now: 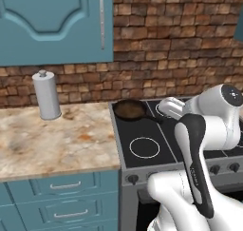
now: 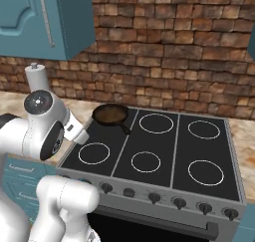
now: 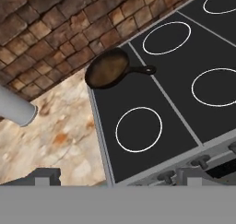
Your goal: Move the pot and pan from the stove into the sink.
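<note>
1. The stove [image 2: 164, 151], a black glass cooktop with white burner rings, takes up the centre and right of the right base view. Its surface is hard and smooth, and I judge that cookware will slide on it readily.
2. The marbled counter [image 1: 52, 139] adjoins the stove at the left of the left base view. A grey cylindrical canister [image 1: 46, 96] stands on it near the brick wall.
3. The pan [image 3: 107, 68] sits at the stove's rear corner, upper centre of the hand view, its bowl partly over the cooktop's edge. It is rigid metal, judged moderately heavy.
4. The pan's handle [image 3: 140, 71] is long and thin and points right in the hand view, over the glass. I judge it the sensible place to take hold, near the bowl, to limit tipping. A narrow handle may twist in the grip.
5. The tool's jaws stand fully apart, holding nothing, well short of the pan.
</note>
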Tool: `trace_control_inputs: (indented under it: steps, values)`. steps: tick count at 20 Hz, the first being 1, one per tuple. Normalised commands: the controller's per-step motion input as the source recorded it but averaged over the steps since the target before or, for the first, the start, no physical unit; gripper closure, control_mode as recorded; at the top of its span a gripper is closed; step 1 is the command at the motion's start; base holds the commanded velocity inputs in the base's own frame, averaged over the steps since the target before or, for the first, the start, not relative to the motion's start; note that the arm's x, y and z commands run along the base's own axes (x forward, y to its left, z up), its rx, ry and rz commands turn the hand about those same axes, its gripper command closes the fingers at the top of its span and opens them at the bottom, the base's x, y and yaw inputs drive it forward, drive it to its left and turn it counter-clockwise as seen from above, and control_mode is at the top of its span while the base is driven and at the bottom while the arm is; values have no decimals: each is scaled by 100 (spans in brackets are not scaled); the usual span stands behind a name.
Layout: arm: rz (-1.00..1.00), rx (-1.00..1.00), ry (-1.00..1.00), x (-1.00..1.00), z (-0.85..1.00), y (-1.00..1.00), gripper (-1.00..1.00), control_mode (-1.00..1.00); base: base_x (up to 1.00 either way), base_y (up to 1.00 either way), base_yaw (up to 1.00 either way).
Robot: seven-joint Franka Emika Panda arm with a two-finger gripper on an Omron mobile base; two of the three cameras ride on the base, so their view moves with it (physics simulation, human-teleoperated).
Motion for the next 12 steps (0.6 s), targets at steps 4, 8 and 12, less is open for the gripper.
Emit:
trace_control_inputs:
  steps: [4,8,12]
  values:
    - [0,0,0,0,0,0,-100,100,29,0,-4]
    - [0,0,0,0,0,0,-100,-100,0,0,0]
    - [-5,0,0,28,0,-13,-100,-100,0,0,0]
